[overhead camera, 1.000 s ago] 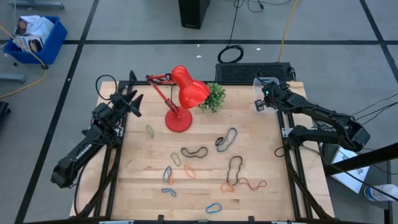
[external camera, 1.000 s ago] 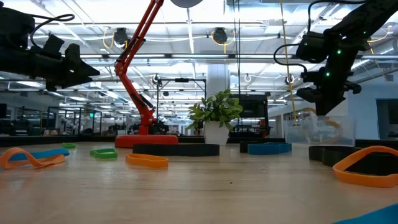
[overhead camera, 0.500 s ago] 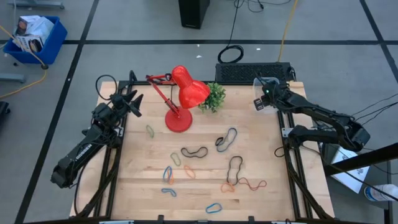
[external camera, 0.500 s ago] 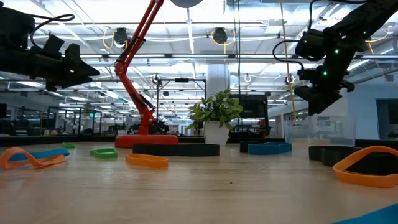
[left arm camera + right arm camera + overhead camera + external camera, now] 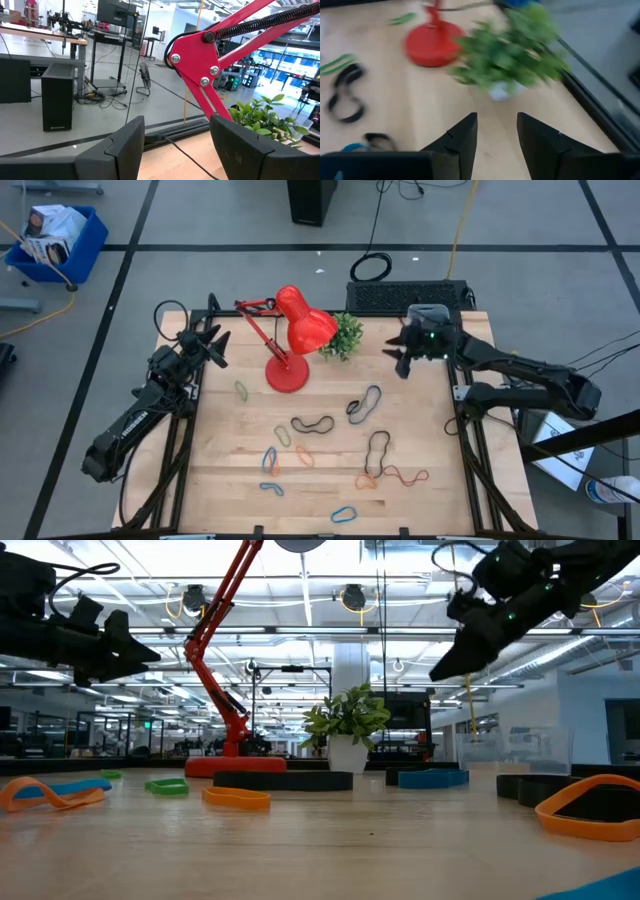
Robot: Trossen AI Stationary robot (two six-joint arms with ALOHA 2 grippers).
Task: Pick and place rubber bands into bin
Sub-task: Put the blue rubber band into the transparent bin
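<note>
Right gripper [image 5: 402,360] hung above the table's far right part, toward one o'clock from the table's middle, with its fingers [image 5: 462,137] parted and nothing between them. It pointed toward the plant [image 5: 346,334] and the lamp [image 5: 290,330]. Just behind it at the table's one o'clock corner sat the bin [image 5: 428,313], a small clear tub largely hidden by the arm in the high view. Left gripper [image 5: 213,340] waited at about ten o'clock, jaws spread and empty.

Bands [image 5: 312,424] lay scattered flat on the wood from the centre toward six o'clock. A black loop [image 5: 377,450] and an orange one [image 5: 405,476] overlapped around five o'clock, and a dark one [image 5: 365,402] lay nearest the right gripper. None was in a grip.

Such loops looked light, thin and floppy, likely to sag and stretch when lifted, and to cling a little to the fingers. A pinch across a single strand at the loop's edge seemed best, fingertips pressed right down to the wood. The overlapping pair could come up together, so a lone band was the safer pick.
</note>
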